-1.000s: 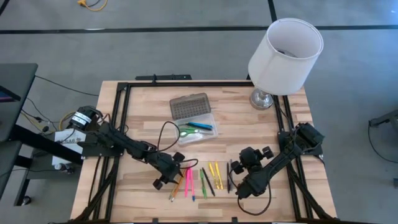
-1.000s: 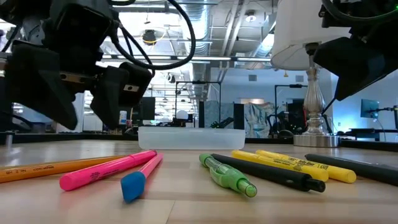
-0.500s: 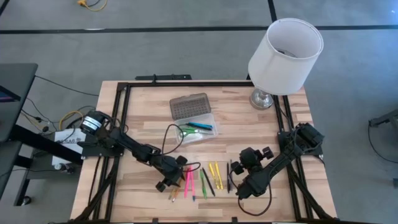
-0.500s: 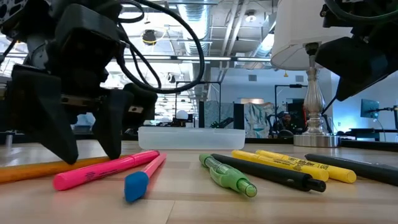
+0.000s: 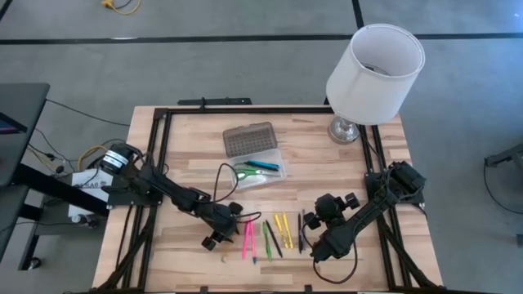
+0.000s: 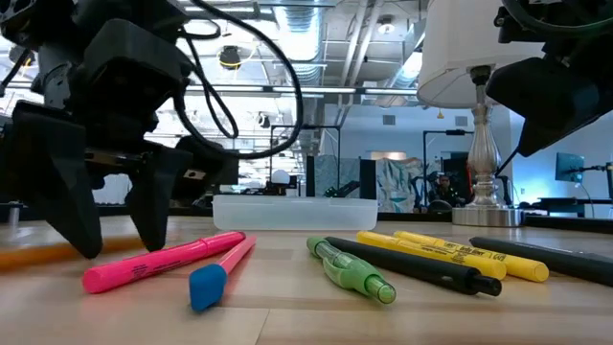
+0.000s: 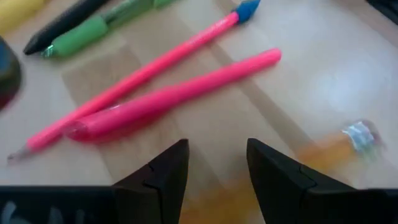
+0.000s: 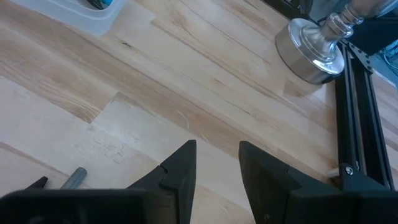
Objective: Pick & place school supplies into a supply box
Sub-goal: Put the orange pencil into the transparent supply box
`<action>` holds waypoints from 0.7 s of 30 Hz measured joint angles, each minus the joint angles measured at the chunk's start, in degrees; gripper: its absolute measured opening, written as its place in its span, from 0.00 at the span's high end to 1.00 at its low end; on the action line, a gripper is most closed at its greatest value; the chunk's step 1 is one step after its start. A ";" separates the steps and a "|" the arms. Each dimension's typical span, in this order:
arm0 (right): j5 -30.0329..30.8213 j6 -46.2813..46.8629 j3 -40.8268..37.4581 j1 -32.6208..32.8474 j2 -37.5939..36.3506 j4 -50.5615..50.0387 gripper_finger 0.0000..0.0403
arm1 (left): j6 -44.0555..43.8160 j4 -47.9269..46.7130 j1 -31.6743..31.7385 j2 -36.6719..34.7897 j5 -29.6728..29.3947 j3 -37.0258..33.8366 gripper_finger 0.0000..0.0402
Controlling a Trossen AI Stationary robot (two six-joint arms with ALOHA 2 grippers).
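Several pens and pencils lie in a row near the table's front: an orange pencil (image 6: 29, 255), a pink highlighter (image 6: 163, 261), a pink pencil with a blue cap (image 6: 215, 273), a green pen (image 6: 350, 270), a black pen (image 6: 412, 264) and yellow ones (image 6: 460, 254). My left gripper (image 5: 225, 230) is open and low on the table, one finger on each side of the orange pencil (image 7: 224, 202). The clear supply box (image 5: 260, 170) stands behind with its ribbed lid (image 5: 249, 139) thrown back; green scissors and a blue pen lie in it. My right gripper (image 8: 217, 165) hovers open above the right end of the row. My left gripper has its two fingers (image 6: 148, 206) slanting down from the table's left, astride the orange pencil and across it. The pencil lies flat on the table. Whether a finger touches it, I cannot tell.
A white lamp (image 5: 372, 77) stands at the far right corner on its metal foot (image 8: 314, 53). A black frame (image 5: 159, 147) runs along the table's edges. Bare wood lies between the box and the row of pens.
My left gripper has sunk toward the table and tipped more steeply, coming down over the orange pencil until its fingertips stand beside it at table height. The gap between its fingers is unchanged. The pink highlighter has shifted a little.
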 joint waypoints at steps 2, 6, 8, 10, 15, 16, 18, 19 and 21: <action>0.06 0.00 0.00 0.00 0.00 0.00 0.71 | -0.44 -3.26 -0.08 -1.44 -1.01 0.05 0.60; 0.17 0.00 0.00 0.00 0.00 0.00 0.71 | -1.36 -7.75 -0.43 -4.00 -2.84 -0.07 0.60; 0.17 0.00 0.00 0.00 0.00 0.02 0.71 | -1.59 -9.26 -0.60 -5.23 -3.39 -0.16 0.60; 0.17 0.00 0.00 0.00 0.00 0.02 0.71 | -2.02 -10.76 -0.89 -6.47 -3.74 -0.24 0.60; 0.17 0.00 0.00 0.00 0.00 0.00 0.71 | -3.67 -18.01 -2.11 -11.24 -7.14 -0.24 0.60; 0.22 -0.03 0.00 0.00 0.00 0.01 0.71 | -4.33 -20.42 -2.44 -12.35 -7.70 -0.24 0.60; 1.19 -0.05 0.00 0.00 0.00 0.00 0.71 | -6.01 -25.76 -3.18 -14.96 -8.71 -0.24 0.60; 1.59 -0.05 0.00 0.00 0.00 0.02 0.71 | -7.08 -28.01 -3.69 -16.37 -9.25 -0.24 0.60; 1.86 -0.07 0.00 -0.02 0.00 0.02 0.71 | -9.64 -32.55 -4.79 -18.99 -10.09 -0.18 0.60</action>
